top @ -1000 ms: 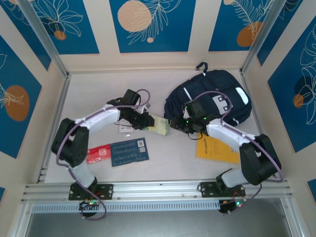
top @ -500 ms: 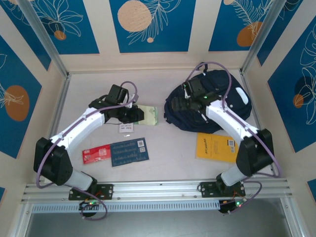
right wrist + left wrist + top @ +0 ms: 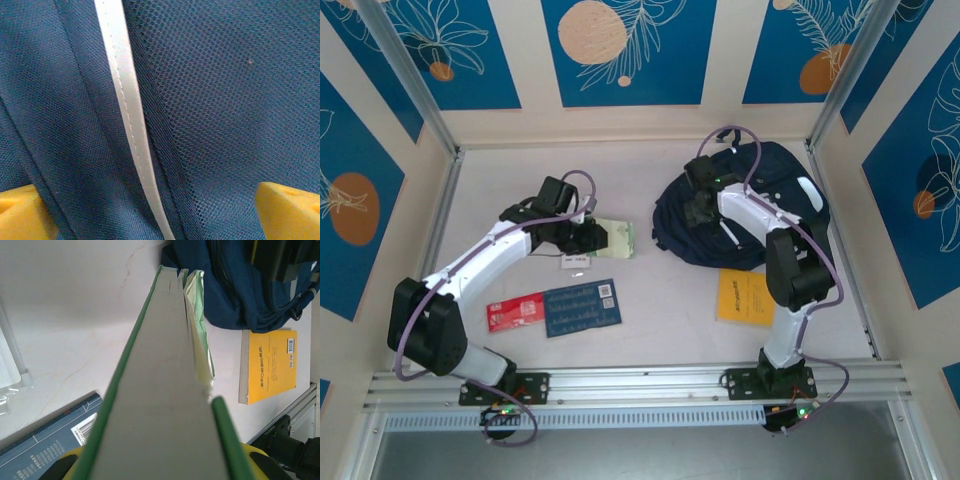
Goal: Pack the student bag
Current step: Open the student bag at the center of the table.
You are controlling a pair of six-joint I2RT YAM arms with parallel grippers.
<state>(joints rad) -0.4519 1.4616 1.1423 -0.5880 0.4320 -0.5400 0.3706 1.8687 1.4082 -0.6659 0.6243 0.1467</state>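
My left gripper [image 3: 592, 237] clamps a book [image 3: 620, 238]. My right gripper [image 3: 699, 211], spread wide, meets the bag [image 3: 790, 187]. A shut opening could block the book.

The left pincer [image 3: 603, 238] is clamped on a book [image 3: 618, 238], which juts out to its right, toward the student bag [image 3: 775, 200]. Just before this pincer, nearer the bases, a small packet [image 3: 575, 262] lies on the counter [image 3: 520, 190]. Further before it lies a booklet [image 3: 582, 306], with a card [image 3: 516, 311] just beside that on the left. The right pincer [image 3: 698, 210] rests, jaws apart, on the bag's left part; the bag spreads to its right and behind it. Before the right pincer a workbook [image 3: 750, 298] lies on the counter, just beside the bag's near edge.
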